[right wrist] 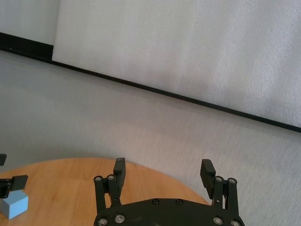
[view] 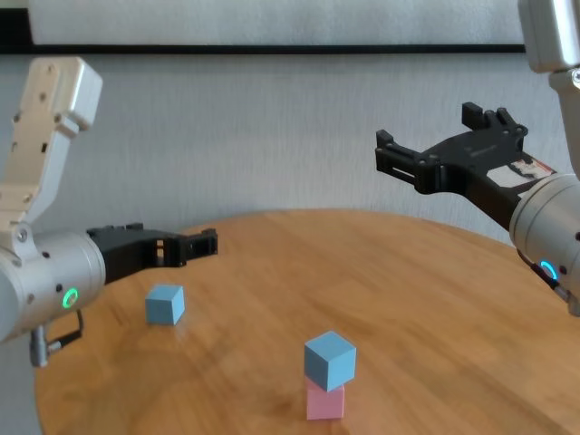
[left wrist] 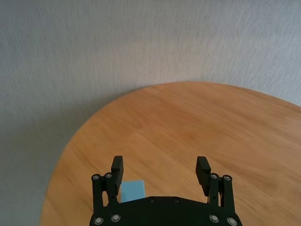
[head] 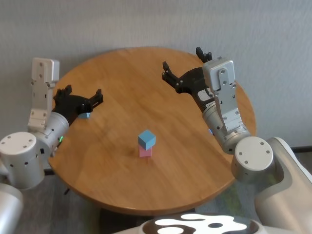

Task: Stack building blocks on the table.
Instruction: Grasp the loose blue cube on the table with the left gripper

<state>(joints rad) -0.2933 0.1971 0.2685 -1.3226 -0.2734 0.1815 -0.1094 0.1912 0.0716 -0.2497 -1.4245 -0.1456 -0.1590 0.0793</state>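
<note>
Lighting: bright, even, diffuse; daylight-type, no hard-edged shadows. Table [head: 146, 73] top carries a broad soft sheen at centre in head view, no blown-out glare. Stacked blocks [head: 146, 143] throw a faint short shadow toward the near-left. Lone blue block [view: 164, 304] in chest view has a weak shadow at its base. Overexposed white patches on robot body [head: 195, 225] at lower edge of head view. Focus: mostly sharp; wall texture crisp in both wrist views. Slight softness on left gripper [view: 195, 245] in chest view. Edge distortion: minimal, wall trim [right wrist: 164, 92] reads straight.
</note>
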